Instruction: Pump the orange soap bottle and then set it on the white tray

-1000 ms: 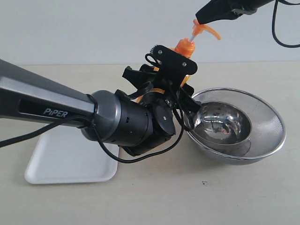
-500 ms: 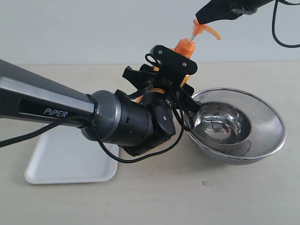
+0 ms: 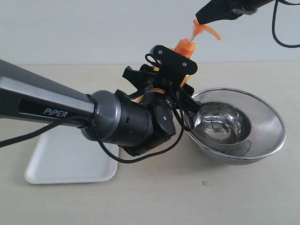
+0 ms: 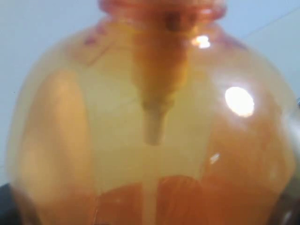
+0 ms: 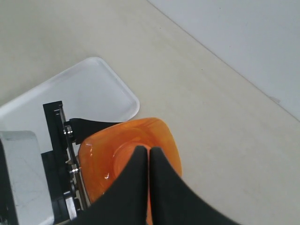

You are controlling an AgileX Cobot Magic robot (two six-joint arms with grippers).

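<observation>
The orange soap bottle [image 3: 185, 48] leans to the right beside the bowls, its body mostly hidden behind my left gripper [image 3: 176, 75], which is shut on it. Only the collar, white stem and orange pump head [image 3: 207, 29] show above. In the left wrist view the translucent bottle [image 4: 150, 117] fills the picture, dip tube inside. My right gripper [image 3: 200, 18] is shut, with its tips resting on top of the pump head. From above, its closed fingers [image 5: 149, 150] cover the bottle's [image 5: 105, 150] shoulder. The white tray [image 3: 61, 161] lies at the lower left, with nothing on it.
A round steel bowl [image 3: 220, 123] sits inside a wider mesh bowl [image 3: 272, 122], right next to the bottle. The left arm [image 3: 47, 108] stretches across over part of the tray. The tray's corner [image 5: 108, 89] shows near the bottle in the right wrist view.
</observation>
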